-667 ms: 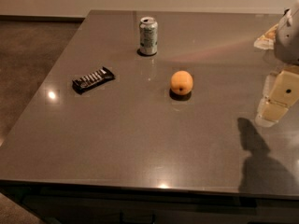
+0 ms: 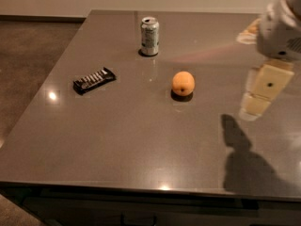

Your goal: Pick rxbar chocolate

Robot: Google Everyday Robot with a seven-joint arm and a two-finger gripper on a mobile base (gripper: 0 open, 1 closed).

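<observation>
The rxbar chocolate [image 2: 94, 80] is a flat black bar with white stripes. It lies at an angle on the left part of the grey table [image 2: 141, 145]. My gripper [image 2: 258, 95] hangs over the right side of the table, far to the right of the bar and right of the orange fruit. It holds nothing that I can see. Its shadow falls on the table below it.
A silver-green drink can [image 2: 150, 36] stands upright at the back middle. A round orange fruit [image 2: 183, 83] sits near the centre, between the bar and my gripper. The table's left edge runs close to the bar, with brown floor [image 2: 28, 69] beyond.
My gripper and arm have moved a little to the left over the table. The bar, can and fruit have not moved.
</observation>
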